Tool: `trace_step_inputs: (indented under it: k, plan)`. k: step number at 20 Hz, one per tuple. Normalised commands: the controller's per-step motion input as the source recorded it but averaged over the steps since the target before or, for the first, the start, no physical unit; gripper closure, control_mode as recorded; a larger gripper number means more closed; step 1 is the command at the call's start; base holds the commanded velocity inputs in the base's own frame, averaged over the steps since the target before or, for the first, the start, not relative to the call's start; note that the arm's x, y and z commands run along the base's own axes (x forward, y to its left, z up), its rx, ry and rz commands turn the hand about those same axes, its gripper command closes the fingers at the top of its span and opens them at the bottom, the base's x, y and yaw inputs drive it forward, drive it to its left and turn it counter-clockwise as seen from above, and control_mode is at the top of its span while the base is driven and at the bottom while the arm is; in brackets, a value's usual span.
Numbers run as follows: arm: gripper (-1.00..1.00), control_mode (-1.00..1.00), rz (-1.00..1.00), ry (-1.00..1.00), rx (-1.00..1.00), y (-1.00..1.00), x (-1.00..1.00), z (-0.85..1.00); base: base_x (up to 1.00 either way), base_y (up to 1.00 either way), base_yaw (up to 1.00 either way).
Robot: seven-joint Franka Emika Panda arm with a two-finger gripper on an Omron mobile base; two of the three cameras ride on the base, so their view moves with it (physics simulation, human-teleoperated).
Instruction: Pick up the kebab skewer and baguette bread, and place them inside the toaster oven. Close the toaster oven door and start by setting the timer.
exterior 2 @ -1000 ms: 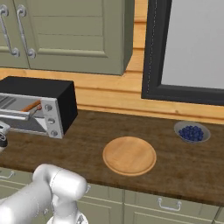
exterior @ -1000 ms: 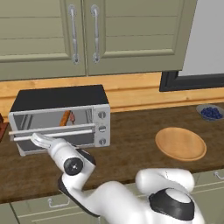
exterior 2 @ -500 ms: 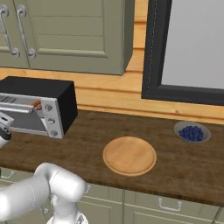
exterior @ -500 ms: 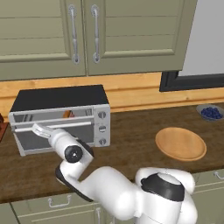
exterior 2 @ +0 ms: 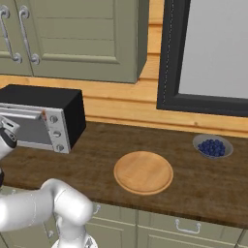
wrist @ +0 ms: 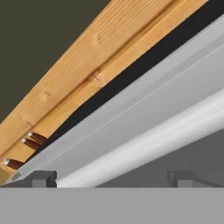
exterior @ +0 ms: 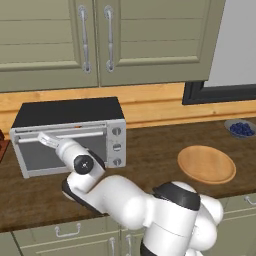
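Wooden counter (exterior: 150, 165), toaster oven door (exterior: 60, 150) just before wide-spread gripper (exterior: 44, 138).

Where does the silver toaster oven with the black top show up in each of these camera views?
Left base view: silver toaster oven at left centre, on the dark wooden counter, the white arm in front of its glass door.
Right base view: at the left edge, knobs facing the camera.
Hand view: its door's silver bar handle runs diagonally, close up.
Shared landmark: the round wooden plate.
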Motion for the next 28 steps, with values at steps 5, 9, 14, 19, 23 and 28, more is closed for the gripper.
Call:
trace_step_inputs:
  k: [5,9,14,19,23,28]
  plan:
    - [-1.0,-1.0,0.0,0.0,0.0,0.0,0.29,-0.06,0.0,0.0,0.0]
    - [-1.0,-1.0,0.0,0.0,0.0,0.0,0.2,-0.01,0.0,0.0,0.0]
    - [-1.0,-1.0,0.0,0.0,0.0,0.0,0.04,0.0,0.0,0.0,0.0]
    - [-1.0,-1.0,0.0,0.0,0.0,0.0,0.06,0.0,0.0,0.0,0.0]
    - [-1.0,-1.0,0.0,0.0,0.0,0.0,-0.02,0.08,0.0,0.0,0.0]
    - [-1.0,-1.0,-0.01,0.0,0.0,0.0,0.0,0.18,0.0,0.0,0.0]
